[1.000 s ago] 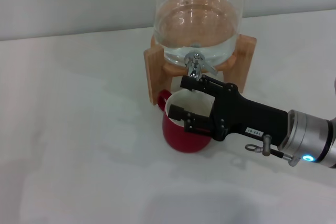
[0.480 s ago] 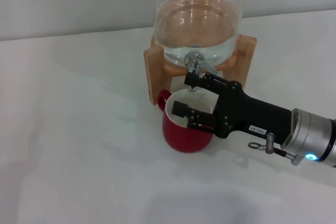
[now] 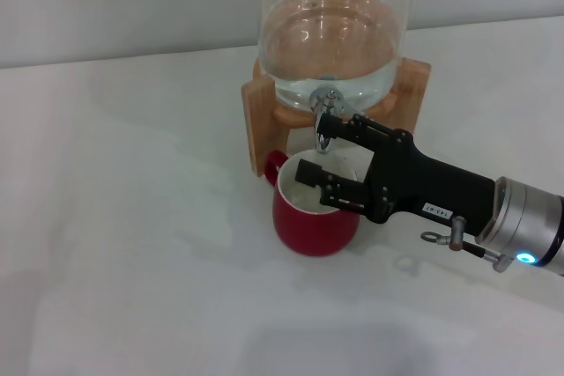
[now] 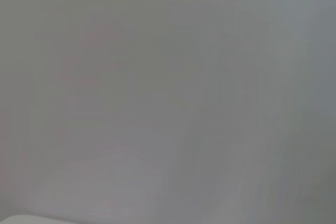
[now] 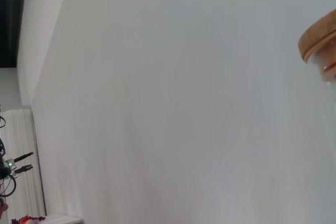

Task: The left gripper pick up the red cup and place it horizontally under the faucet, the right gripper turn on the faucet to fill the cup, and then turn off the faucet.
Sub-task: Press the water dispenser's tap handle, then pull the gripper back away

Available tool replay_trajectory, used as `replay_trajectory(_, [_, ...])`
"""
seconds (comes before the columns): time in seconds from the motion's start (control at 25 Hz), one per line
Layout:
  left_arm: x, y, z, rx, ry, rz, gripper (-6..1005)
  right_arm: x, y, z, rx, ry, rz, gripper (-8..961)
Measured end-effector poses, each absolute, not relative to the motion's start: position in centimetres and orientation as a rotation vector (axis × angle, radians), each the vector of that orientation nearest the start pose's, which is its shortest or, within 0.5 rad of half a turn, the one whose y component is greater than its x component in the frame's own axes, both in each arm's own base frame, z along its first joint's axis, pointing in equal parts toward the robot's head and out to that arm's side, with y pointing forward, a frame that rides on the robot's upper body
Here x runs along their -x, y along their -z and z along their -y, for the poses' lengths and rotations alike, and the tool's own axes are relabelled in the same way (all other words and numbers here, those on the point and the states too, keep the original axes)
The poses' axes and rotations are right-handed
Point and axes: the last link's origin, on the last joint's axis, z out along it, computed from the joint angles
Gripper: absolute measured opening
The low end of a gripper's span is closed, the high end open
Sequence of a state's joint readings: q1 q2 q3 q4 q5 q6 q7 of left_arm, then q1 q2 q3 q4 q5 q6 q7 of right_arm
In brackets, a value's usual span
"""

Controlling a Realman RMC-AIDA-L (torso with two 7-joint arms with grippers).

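The red cup (image 3: 310, 222) stands upright on the white table, directly below the faucet (image 3: 324, 110), with its handle toward the dispenser. The faucet is fitted to the clear glass dispenser (image 3: 333, 37), which holds water. My right gripper (image 3: 315, 148) reaches in from the right, above the cup's mouth. It is open, with its far fingertip against the faucet and its near fingertip over the cup's white inside. The faucet's spout lies between the fingers. No water stream shows. My left gripper is out of view, and the left wrist view shows only a blank grey surface.
The dispenser rests on a wooden stand (image 3: 258, 121) at the back of the white table (image 3: 132, 217). The right wrist view shows a white wall and a wooden edge of the dispenser (image 5: 318, 38).
My right gripper has moved away from me, toward the dispenser. Its far finger is still against the faucet. The cup has not moved.
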State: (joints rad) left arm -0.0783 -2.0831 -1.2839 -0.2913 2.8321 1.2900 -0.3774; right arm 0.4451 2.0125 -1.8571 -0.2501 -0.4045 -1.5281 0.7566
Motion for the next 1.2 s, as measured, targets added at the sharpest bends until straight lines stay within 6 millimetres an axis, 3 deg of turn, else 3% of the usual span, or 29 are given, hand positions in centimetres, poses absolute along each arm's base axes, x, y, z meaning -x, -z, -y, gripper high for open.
replay_trajectory(1.2, [37.4, -0.3, -23.2, 1.458, 0.823, 0.708, 879, -24.5, 3.3, -30.2, 2.333, -1.244, -0.38, 791])
